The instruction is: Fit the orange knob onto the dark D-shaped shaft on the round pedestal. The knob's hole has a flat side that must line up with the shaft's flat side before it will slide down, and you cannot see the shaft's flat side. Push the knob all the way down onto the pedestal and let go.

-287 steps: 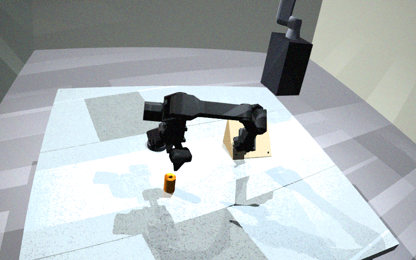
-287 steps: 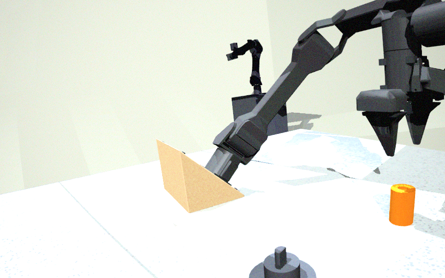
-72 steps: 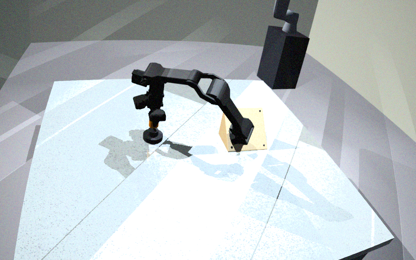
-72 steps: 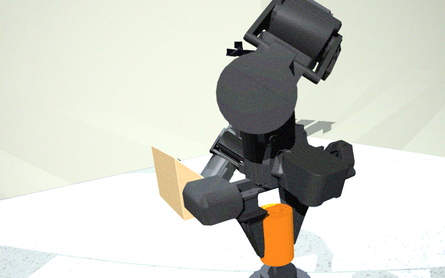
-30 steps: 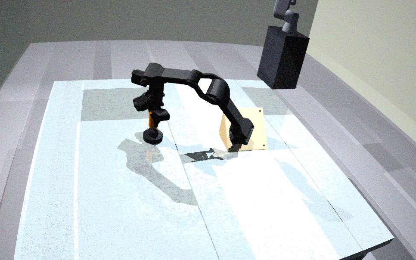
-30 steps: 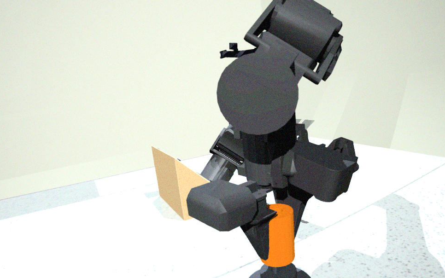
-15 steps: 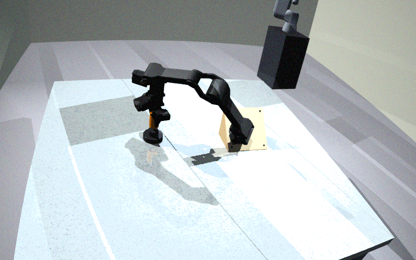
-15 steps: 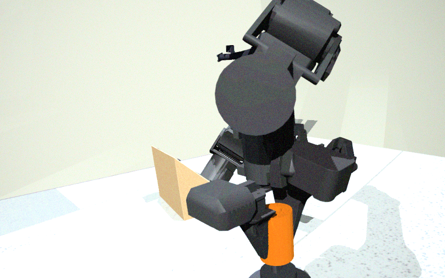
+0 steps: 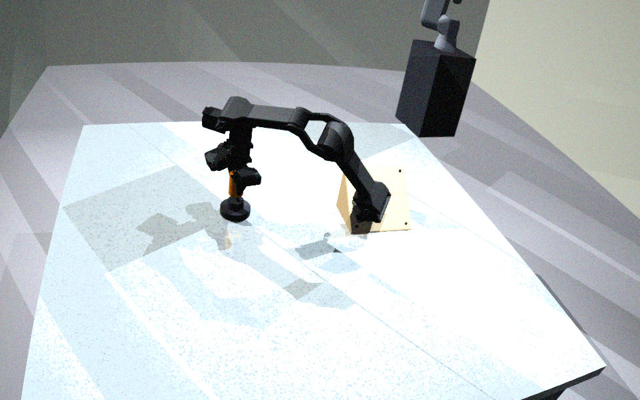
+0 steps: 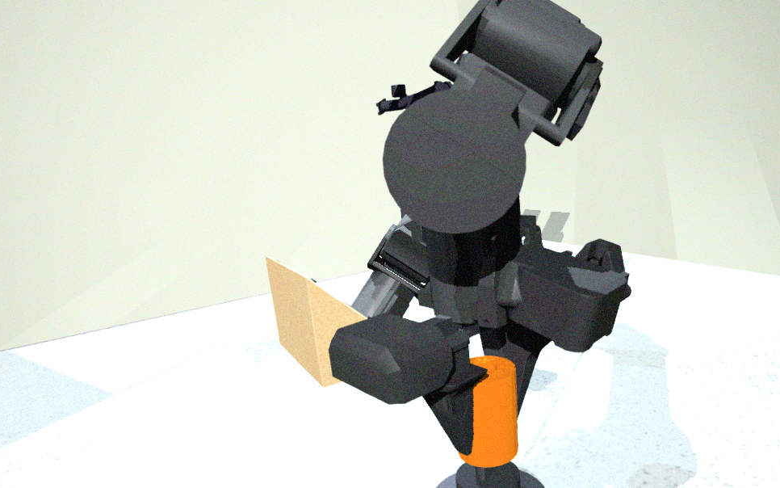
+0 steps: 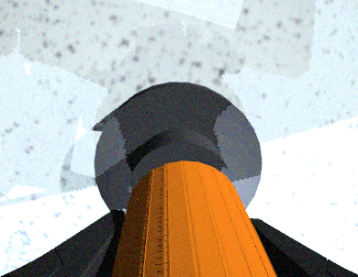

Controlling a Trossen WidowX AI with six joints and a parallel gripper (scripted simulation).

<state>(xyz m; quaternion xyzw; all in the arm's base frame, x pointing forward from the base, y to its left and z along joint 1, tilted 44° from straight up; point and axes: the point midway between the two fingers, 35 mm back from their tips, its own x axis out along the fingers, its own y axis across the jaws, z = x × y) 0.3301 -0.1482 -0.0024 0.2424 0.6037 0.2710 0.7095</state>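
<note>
The orange knob is an upright cylinder. My gripper is shut on it, with one dark finger on each side. The knob is right above the raised centre of the dark round pedestal. Its lower end stands a little above that raised centre in the top and exterior views, so it is not down on the pedestal. The D-shaped shaft cannot be made out clearly under the knob, and its flat side and the knob's hole are hidden.
A pale wooden wedge-shaped block stands by the arm's base. A black box with a grey arm on it stands beyond the back right of the table. Patchy shadows lie across the table.
</note>
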